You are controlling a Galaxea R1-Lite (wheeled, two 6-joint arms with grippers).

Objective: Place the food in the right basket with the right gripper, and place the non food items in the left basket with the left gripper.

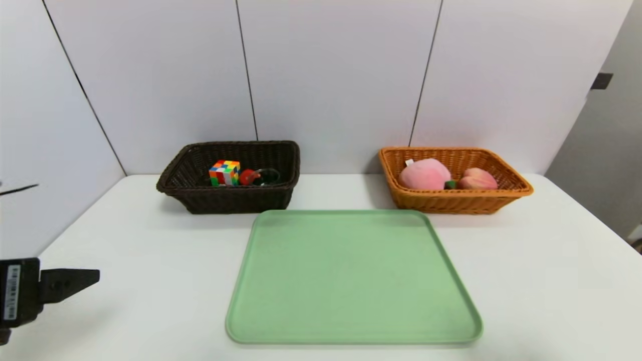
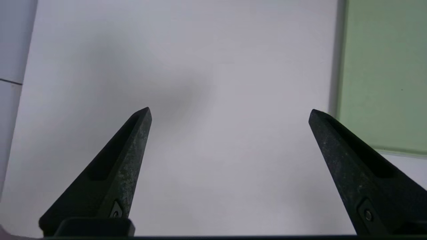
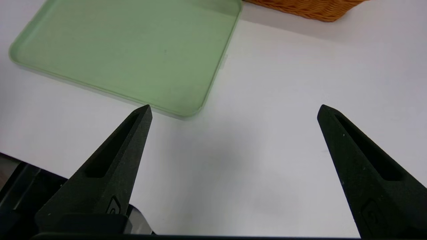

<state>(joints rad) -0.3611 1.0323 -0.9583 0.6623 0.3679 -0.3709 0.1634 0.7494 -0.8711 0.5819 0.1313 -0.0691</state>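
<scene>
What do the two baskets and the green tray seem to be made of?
Dark basket: woven wicker-like strands, deep brown, possibly synthetic. Orange-brown basket: similar visible weave, slight sheen, rattan or a plastic imitation. Green tray: probably moulded plastic, judging by its smooth, even colour and rounded, raised rim.

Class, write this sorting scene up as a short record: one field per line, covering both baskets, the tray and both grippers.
left basket: dark brown basket, holding a puzzle cube and a red item
right basket: orange-brown basket, holding a pink plush item and a peach
tray: green tray, nothing on it
left gripper: open, empty, above the table left of the tray
right gripper: open, empty, above the table near the tray
sorting: looks finished
</scene>
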